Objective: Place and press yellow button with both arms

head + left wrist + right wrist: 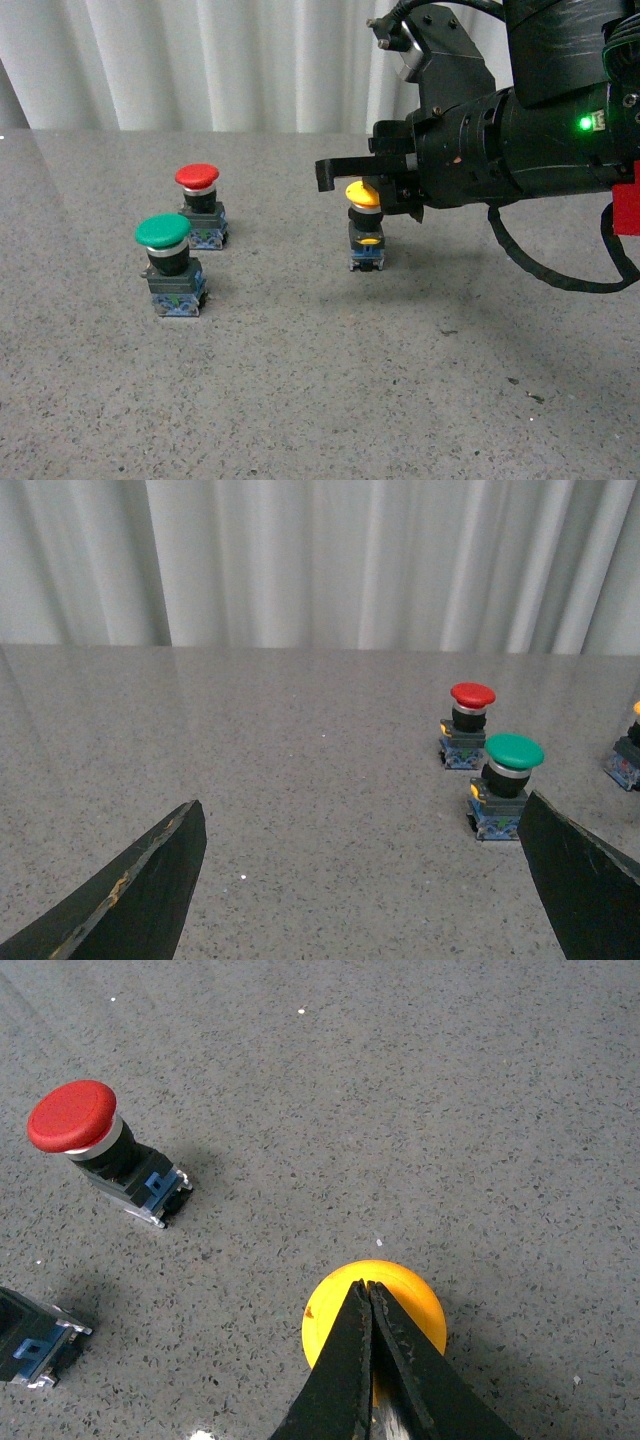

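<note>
While shut blade against blade, with no gap and nothing gripped: glossy black right gripper (368, 1288), reaching in from the right of the front view. Tips directly over the round cap of the small yellow push-button (366, 238), a yellow mushroom cap on a black cylindrical body with a blue-grey block at the base. Cannot tell whether resting on the cap or just above it. Upright on the grey speckled stone tabletop (330, 400), right of centre, partly hidden behind the gripper's bulk in the front view.

Spread wide and gripping nothing: black left gripper (360, 800), its two flat fingers (140, 880) at opposite edges of its own wrist view, well above the table and well apart from every button.

Left of the yellow one and well apart from it, two more of the same build, both upright: red-capped push-button (197, 178) farther back, green-capped push-button (163, 232) just in front of it. Behind the table's far edge, a white pleated curtain (200, 60).
</note>
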Controlling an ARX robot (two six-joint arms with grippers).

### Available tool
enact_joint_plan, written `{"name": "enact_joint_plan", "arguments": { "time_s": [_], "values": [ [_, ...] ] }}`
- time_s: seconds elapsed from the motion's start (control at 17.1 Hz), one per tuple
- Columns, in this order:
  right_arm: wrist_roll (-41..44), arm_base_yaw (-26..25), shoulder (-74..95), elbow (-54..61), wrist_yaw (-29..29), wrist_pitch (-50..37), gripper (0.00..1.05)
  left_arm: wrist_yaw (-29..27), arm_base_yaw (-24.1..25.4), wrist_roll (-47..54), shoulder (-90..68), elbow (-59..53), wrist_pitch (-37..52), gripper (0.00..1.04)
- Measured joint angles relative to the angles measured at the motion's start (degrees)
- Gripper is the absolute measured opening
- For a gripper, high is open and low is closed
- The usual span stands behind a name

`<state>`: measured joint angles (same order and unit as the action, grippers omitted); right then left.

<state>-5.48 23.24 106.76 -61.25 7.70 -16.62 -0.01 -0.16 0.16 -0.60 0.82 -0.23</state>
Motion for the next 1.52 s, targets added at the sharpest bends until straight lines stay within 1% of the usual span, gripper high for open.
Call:
{"name": "enact_joint_plan", "arguments": {
  "time_s": [0.41, 1.05, 1.11, 1.23, 1.29, 1.52],
  "values": [
    [1.11, -0.04, 0.76, -1.27, -0.94, 3.30, 0.02, 0.00, 0.00, 0.00, 0.00, 0.00, 0.00, 0.98],
    [0.09, -0.04, -0.87, -1.22, -0.83, 3.76, 0.02, 0.00, 0.00, 0.00, 0.00, 0.00, 0.02, 0.98],
    [-1.03, -0.04, -2.56, -1.20, -0.76, 4.24, 0.02, 0.00, 0.00, 0.00, 0.00, 0.00, 0.00, 0.98],
    [-8.55, 0.07, -15.17, 1.51, 4.85, -1.40, 0.02, 0.00, 0.00, 0.00, 0.00, 0.00, 0.00, 0.98],
    [-11.13, 0.42, -19.80, 5.84, 5.51, -2.75, 0.02, 0.00, 0.00, 0.00, 0.00, 0.00, 0.02, 0.98],
    [-16.09, 0.15, -34.14, 16.17, 6.10, -5.16, 0.02, 0.00, 0.00, 0.00, 0.00, 0.00, 0.00, 0.98]
  ]
}}
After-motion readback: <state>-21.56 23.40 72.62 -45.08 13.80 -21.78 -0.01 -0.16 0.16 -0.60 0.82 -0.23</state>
